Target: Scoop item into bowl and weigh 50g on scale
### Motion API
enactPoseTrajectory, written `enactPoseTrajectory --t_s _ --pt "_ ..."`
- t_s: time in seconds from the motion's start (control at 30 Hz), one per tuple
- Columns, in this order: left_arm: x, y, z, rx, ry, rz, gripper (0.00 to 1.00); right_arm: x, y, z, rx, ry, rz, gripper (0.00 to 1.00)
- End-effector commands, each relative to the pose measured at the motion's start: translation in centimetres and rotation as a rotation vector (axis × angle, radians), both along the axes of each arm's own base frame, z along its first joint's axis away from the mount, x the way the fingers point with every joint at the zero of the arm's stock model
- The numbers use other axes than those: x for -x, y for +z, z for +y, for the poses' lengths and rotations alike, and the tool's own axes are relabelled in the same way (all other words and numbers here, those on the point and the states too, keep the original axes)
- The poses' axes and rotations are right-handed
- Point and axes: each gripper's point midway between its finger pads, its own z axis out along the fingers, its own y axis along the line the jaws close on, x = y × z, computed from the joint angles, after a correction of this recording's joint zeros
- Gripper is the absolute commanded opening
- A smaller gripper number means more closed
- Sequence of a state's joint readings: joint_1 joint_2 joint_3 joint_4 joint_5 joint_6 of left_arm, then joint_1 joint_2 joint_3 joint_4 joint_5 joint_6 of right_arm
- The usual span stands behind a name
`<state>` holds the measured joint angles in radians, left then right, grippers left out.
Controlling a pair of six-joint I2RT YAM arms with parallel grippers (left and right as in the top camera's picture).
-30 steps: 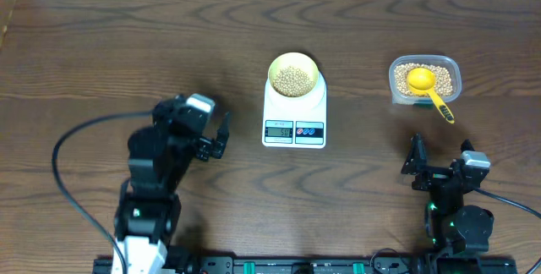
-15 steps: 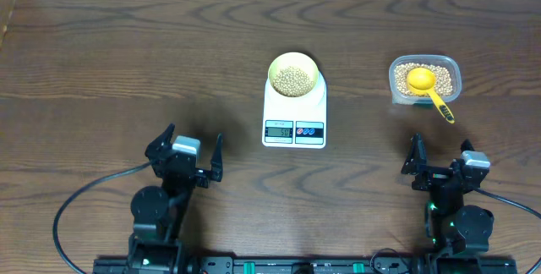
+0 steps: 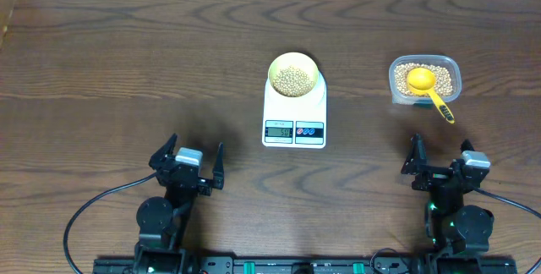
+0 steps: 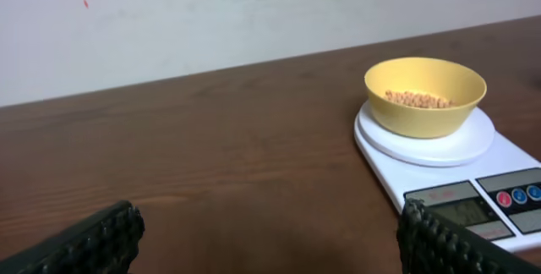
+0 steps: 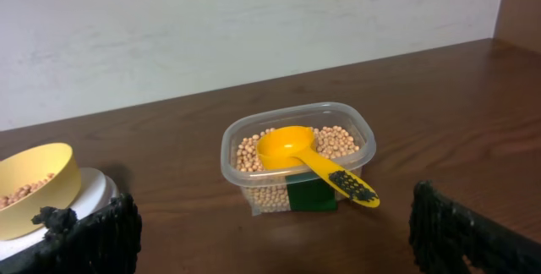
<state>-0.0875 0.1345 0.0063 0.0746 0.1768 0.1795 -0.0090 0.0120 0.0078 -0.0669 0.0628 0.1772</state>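
The left gripper (image 3: 194,150) is settling at the near table edge, pulled back from its raised reach a second ago, with fingers apart and empty. The right gripper (image 3: 439,150) is idling, likewise spread. The small tan beans (image 3: 293,79) are lying in the pale yellow-green round bowl (image 3: 273,68) on the white rectangular digital scale (image 3: 272,105), so weighing is probably finishing. The right wrist and overhead views are showing the yellow plastic scoop (image 5: 287,149) resting on the beans in the clear plastic tub (image 5: 297,109).

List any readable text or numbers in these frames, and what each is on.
Nothing can be read.
scale display: digits too small to read.
buttons beside the display: markings blurred.
green label on the tub: no legible text.
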Motion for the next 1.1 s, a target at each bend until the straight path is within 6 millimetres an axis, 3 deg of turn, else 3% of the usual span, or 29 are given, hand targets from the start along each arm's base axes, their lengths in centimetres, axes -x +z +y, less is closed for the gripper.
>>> enactPoseTrajectory --t_s 0.0,0.13,0.37,0.43,1.07 --pt "0.1 -0.2 0.3 0.007 0.015 0.008 0.98 0.0 -0.1 0.0 0.011 0.0 0.0 0.99" --pt "0.6 -2.2 0.3 0.0 0.015 0.087 0.98 0.0 -0.1 0.0 0.011 0.0 0.0 0.99" --pt "0.7 -1.4 0.3 0.003 0.015 0.054 0.98 0.0 -0.1 0.0 0.011 0.0 0.0 0.99" --pt "0.8 -0.1 0.3 0.008 0.014 -0.003 0.97 0.0 -0.1 0.0 0.011 0.0 0.0 0.99" --pt "0.7 -0.5 0.3 0.007 0.015 0.012 0.98 0.0 -0.1 0.0 0.011 0.0 0.0 0.99"
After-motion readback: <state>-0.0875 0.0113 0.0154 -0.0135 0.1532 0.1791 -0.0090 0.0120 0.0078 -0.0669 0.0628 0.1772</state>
